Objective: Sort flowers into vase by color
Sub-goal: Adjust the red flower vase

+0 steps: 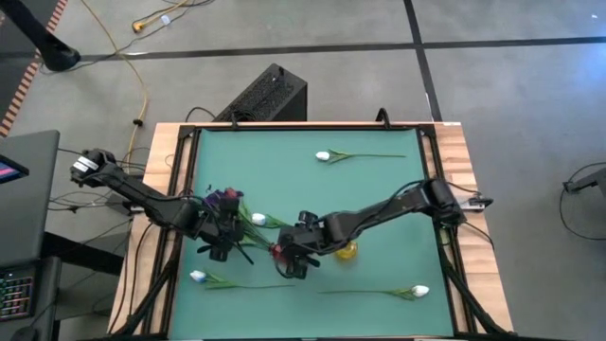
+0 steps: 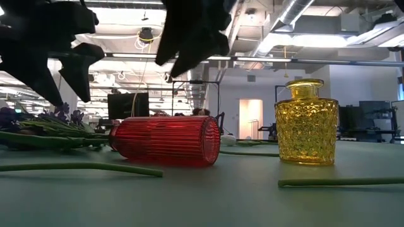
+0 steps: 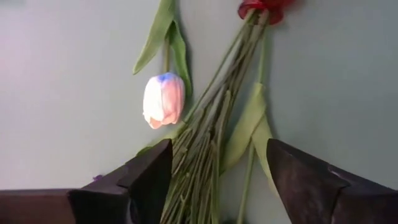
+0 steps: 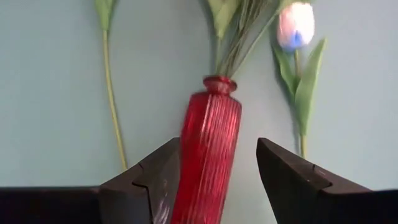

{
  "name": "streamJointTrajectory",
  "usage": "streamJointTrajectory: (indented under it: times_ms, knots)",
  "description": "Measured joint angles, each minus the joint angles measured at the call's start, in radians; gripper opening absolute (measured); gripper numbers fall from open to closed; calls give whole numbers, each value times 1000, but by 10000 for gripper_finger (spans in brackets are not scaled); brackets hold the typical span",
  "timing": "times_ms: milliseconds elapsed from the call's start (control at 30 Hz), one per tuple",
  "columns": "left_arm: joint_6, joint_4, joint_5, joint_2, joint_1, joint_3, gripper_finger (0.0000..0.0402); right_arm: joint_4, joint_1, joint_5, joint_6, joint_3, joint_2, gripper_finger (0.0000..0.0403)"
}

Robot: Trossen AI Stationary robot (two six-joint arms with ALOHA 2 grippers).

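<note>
Two vases sit on the green worktop (image 1: pixel 379 199). The red ribbed vase (image 2: pixel 165 140) lies on its side near the middle, and the yellow glass vase (image 2: pixel 306 122) stands upright just beside it, with a small gap between them in the low view.

Counting single white flowers from above, I get four. One (image 1: pixel 324 156) lies alone toward the far edge, one (image 1: pixel 198 277) toward the near left, one (image 1: pixel 419 292) toward the near right, and one (image 1: pixel 258 219) rests near the middle beside the bundle. Each of them lies flat on its long green stem.

The purple flowers (image 1: pixel 224 199) are gathered in one bunch; I cannot count the blooms. Their stems (image 3: pixel 205 149) run together toward the mouth of the red vase, and in the right wrist view they appear to enter its neck.

The left claw (image 3: pixel 217 177) hovers over that bunch of stems with its fingers spread wide on either side, gripping nothing. The right claw (image 4: pixel 214 180) hangs above the fallen red vase, its fingers apart with the vase body lying between them; I cannot tell whether they touch the glass.
</note>
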Motion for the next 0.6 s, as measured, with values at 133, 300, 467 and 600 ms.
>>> streamJointTrajectory:
  times_ms: [133,300,467,600]
  knots:
    - [26,-8,21,0,-1,0,258,4,-14,-58,9,2,29,244]
    - [40,-35,31,0,-19,0,258,4,-23,-94,47,2,30,259]
    - [2,-67,-9,-7,-68,-10,258,-7,-34,-106,109,2,30,261]
    - [-25,-62,-31,-21,-117,-22,258,-7,-38,-122,129,2,45,261]
